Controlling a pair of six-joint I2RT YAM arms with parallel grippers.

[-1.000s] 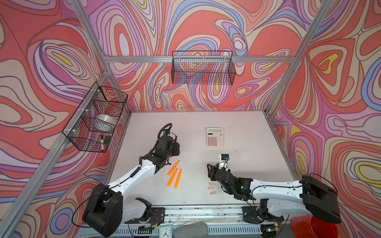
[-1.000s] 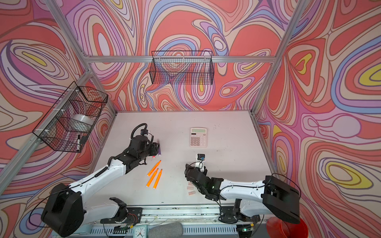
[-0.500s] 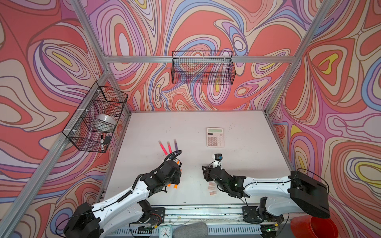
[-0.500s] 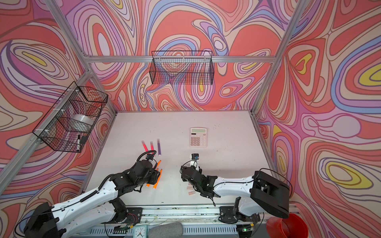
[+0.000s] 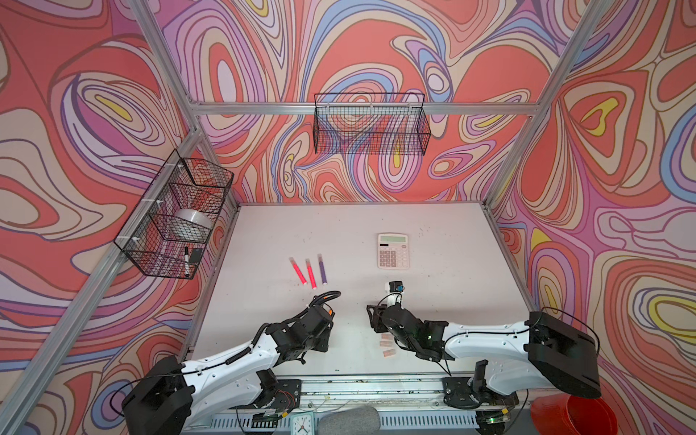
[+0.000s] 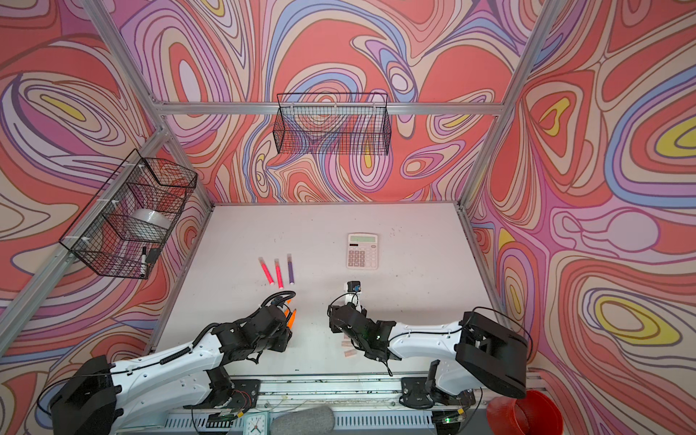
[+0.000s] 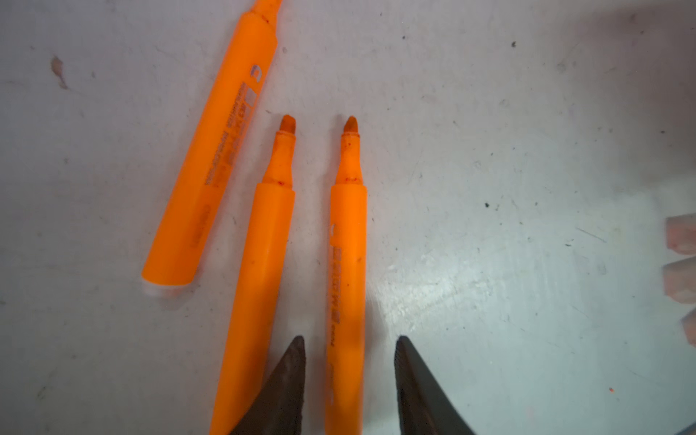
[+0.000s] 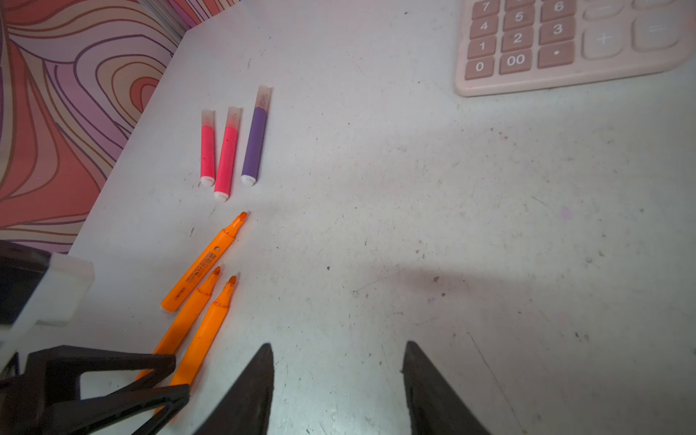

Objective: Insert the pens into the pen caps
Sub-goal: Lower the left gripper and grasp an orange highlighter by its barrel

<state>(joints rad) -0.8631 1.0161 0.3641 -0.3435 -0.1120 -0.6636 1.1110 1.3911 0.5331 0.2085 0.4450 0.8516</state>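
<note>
Three orange pens (image 7: 344,282) lie uncapped side by side near the table's front. My left gripper (image 7: 350,339) is open and straddles the rightmost one, with a gap on each side of the barrel. In the top views the left arm covers most of the orange pens (image 6: 290,318). Two pink pens (image 5: 298,272) and a purple pen (image 5: 322,269) lie farther back with pale caps on their tips. Three loose pen caps (image 5: 385,343) lie beside my right arm. My right gripper (image 8: 338,343) is open over bare table, nothing between its fingers.
A pink calculator (image 5: 393,250) lies at mid table, to the right. Wire baskets hang on the back wall (image 5: 371,128) and the left wall (image 5: 177,218); the left one holds a tape roll and a black-and-white marker (image 5: 186,260). A red bucket (image 5: 572,414) stands off the front right corner.
My left arm came back from the pink and purple pens to the orange pens at the front, and its jaws narrowed. My right gripper shifted a little left and narrowed slightly.
</note>
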